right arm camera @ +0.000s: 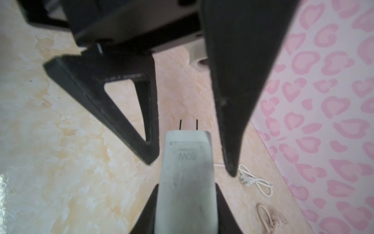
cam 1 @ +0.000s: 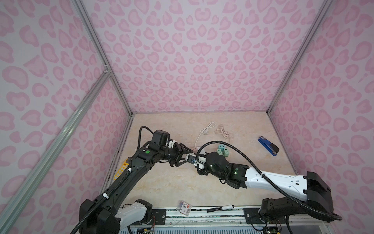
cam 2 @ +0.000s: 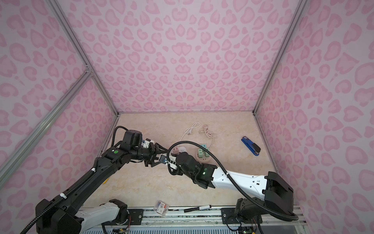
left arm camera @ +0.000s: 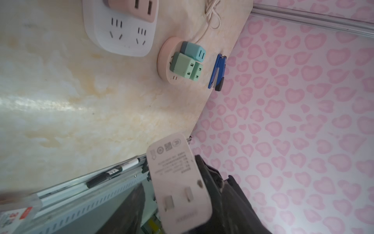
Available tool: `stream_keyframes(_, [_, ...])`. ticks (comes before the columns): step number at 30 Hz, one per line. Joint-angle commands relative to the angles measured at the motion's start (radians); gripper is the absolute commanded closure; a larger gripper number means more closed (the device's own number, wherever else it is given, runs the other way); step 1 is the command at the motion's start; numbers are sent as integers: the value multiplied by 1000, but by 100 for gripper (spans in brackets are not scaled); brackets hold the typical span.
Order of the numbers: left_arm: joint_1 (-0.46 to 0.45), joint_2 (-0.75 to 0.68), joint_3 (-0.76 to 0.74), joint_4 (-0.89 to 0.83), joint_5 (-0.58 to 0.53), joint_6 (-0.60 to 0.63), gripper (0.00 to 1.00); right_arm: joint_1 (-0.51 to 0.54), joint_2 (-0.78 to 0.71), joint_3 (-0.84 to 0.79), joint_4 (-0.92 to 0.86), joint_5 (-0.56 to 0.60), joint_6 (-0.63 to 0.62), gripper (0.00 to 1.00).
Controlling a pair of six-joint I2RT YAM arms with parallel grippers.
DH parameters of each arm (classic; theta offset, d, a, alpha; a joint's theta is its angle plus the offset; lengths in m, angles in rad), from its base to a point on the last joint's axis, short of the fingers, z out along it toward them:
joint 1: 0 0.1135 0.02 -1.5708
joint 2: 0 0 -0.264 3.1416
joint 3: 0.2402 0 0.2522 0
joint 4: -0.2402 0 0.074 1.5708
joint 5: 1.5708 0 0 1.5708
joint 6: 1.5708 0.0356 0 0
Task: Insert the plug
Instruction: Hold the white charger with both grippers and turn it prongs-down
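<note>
I had the plug (right arm camera: 187, 162) pinched in the right claw (right arm camera: 186, 188), gripped by its rear half so that both prongs stuck out clear ahead. I judged that was the point of the hold: nothing to foul a socket. The left claw (cam 1: 187, 156) stood partly open, its fingers (right arm camera: 232, 101) straddling the plug's nose without touching it (a handover, I reckoned, with the left side out of the grip). All this hung above the bench (cam 2: 141, 182), near its middle.

In a top view the white power strip (cam 2: 179, 151) lay at two o'clock from the plug and the round pink socket (cam 2: 203, 160) at three o'clock, both near. The left arm reached in from seven o'clock, wrist level. The right stretched low from four o'clock, and the two claws met nose to nose.
</note>
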Motion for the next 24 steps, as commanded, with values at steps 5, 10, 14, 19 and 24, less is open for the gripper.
stream_keyframes(5, [8,-96,-37,-50,-549,315,36,-152,-5,82,-219,-289,282,100])
stream_keyframes(10, [8,-231,-147,142,-571,490,40,-319,35,181,-404,-614,450,100])
stream_keyframes(14, [7,-280,-222,307,-323,552,42,-387,93,274,-551,-864,517,100])
stream_keyframes(19, [0,-291,-314,571,-134,474,42,-417,116,282,-555,-1016,578,100])
stream_keyframes(24, [-25,-285,-365,751,8,464,43,-456,135,253,-482,-1145,633,100])
